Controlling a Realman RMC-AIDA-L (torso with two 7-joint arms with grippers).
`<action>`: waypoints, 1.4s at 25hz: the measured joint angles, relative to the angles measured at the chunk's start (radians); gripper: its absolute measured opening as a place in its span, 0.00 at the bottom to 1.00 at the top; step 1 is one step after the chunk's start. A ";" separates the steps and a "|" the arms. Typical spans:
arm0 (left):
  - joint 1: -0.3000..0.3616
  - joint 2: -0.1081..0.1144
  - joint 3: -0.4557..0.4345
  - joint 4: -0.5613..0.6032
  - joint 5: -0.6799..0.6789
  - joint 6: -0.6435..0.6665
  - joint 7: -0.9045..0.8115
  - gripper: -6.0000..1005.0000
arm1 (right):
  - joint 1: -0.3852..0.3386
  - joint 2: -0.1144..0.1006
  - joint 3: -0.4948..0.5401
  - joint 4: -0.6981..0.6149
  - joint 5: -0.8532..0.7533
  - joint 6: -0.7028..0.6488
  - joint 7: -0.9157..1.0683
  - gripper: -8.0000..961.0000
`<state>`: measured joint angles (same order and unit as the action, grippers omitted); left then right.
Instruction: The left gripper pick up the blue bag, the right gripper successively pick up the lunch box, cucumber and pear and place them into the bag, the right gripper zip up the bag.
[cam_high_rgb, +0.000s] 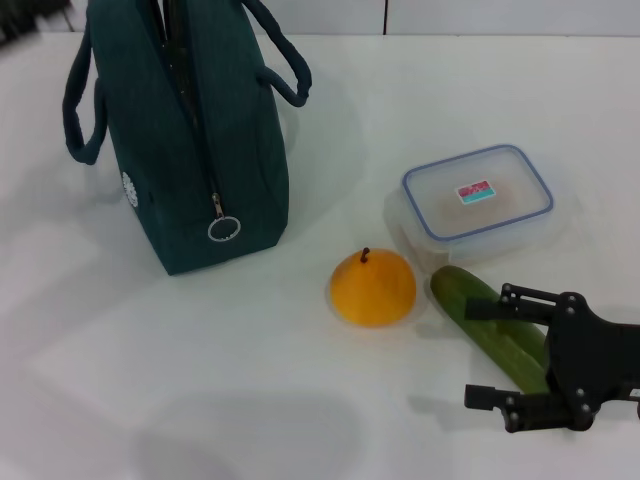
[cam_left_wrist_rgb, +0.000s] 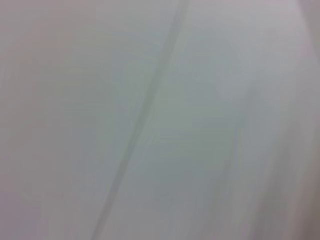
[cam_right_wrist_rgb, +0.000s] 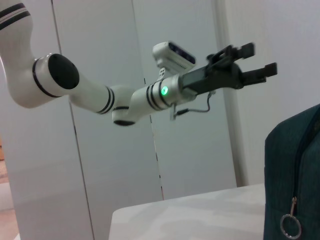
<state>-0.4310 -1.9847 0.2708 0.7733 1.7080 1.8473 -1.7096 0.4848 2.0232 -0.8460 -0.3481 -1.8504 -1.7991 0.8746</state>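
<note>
On the table: one blue bag, lunch box, cucumber, pear; both grippers released.

- The blue bag stands upright on the table, at the far left, its zipper ring hanging down the near end.
- The lunch box lies well to the bag's right.
- The pear sits between bag and lunch box, nearer the robot, just beside the cucumber.
- The cucumber lies just before the lunch box, slanting toward the near right.
- The right claw hangs over the cucumber's near end.
- The left claw is raised to the left of the bag.
</note>
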 joint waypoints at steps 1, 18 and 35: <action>-0.010 0.009 -0.007 0.010 0.000 -0.023 -0.044 0.87 | 0.002 0.000 -0.003 0.000 0.008 0.001 0.000 0.87; -0.149 0.115 0.290 0.355 0.471 -0.253 -0.898 0.85 | 0.000 -0.004 0.000 -0.004 0.023 0.003 -0.002 0.87; -0.170 0.102 0.399 0.359 0.534 -0.245 -0.995 0.82 | 0.009 -0.004 -0.008 -0.011 0.024 0.009 -0.002 0.87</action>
<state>-0.6012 -1.8828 0.6695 1.1326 2.2415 1.6025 -2.7045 0.4936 2.0189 -0.8544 -0.3587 -1.8268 -1.7900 0.8727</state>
